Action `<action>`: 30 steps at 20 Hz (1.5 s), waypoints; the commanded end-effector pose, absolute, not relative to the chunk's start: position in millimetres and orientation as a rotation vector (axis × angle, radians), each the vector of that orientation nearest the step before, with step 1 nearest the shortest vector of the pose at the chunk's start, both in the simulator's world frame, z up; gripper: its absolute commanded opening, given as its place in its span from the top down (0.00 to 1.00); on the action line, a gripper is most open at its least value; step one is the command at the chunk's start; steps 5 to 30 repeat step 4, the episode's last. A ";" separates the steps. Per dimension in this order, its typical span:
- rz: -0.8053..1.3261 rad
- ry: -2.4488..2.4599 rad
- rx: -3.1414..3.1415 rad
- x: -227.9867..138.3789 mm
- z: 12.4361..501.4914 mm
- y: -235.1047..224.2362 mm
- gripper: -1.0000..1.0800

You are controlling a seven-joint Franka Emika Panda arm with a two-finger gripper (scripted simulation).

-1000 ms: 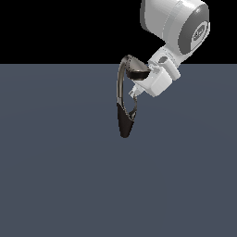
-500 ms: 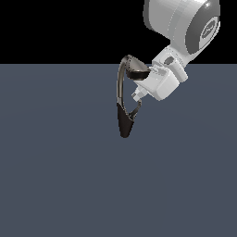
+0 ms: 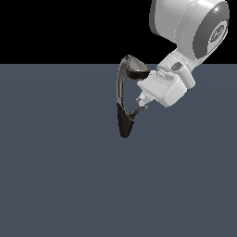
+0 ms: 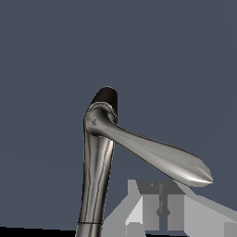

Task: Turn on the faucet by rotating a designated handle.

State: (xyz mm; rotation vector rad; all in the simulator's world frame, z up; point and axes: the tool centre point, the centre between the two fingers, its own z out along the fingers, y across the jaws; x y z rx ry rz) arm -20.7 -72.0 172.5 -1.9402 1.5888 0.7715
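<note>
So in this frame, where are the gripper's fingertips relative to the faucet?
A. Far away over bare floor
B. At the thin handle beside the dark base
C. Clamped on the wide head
B: in the exterior view the gripper tips meet the handle just above the faucet base.

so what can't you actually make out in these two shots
- Pincer: exterior view, fingers too small to tell if they touch or clamp the handle; wrist view cuts them off at the frame edge.
- Faucet: its head partly hidden by the arm in the exterior view.
- Arm: cropped by the exterior view's edges.
</note>
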 end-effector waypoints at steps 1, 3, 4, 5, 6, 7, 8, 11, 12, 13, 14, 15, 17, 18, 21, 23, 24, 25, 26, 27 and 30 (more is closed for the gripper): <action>0.789 1.630 -1.918 -33.9 147.2 -97.4 1.00; 0.793 1.634 -1.915 -38.9 137.5 -107.4 1.00; 0.793 1.634 -1.915 -38.9 137.5 -107.4 1.00; 0.793 1.634 -1.915 -38.9 137.5 -107.4 1.00; 0.793 1.634 -1.915 -38.9 137.5 -107.4 1.00; 0.793 1.634 -1.915 -38.9 137.5 -107.4 1.00; 0.793 1.634 -1.915 -38.9 137.5 -107.4 1.00; 0.793 1.634 -1.915 -38.9 137.5 -107.4 1.00; 0.793 1.634 -1.915 -38.9 137.5 -107.4 1.00; 0.793 1.634 -1.915 -38.9 137.5 -107.4 1.00; 0.793 1.634 -1.915 -38.9 137.5 -107.4 1.00; 0.793 1.634 -1.915 -38.9 137.5 -107.4 1.00; 0.793 1.634 -1.915 -38.9 137.5 -107.4 1.00; 0.793 1.634 -1.915 -38.9 137.5 -107.4 1.00; 0.793 1.634 -1.915 -38.9 137.5 -107.4 1.00; 0.793 1.634 -1.915 -38.9 137.5 -107.4 1.00; 0.793 1.634 -1.915 -38.9 137.5 -107.4 1.00; 0.793 1.634 -1.915 -38.9 137.5 -107.4 1.00; 0.793 1.634 -1.915 -38.9 137.5 -107.4 1.00; 0.793 1.634 -1.915 -38.9 137.5 -107.4 1.00; 0.793 1.634 -1.915 -38.9 137.5 -107.4 1.00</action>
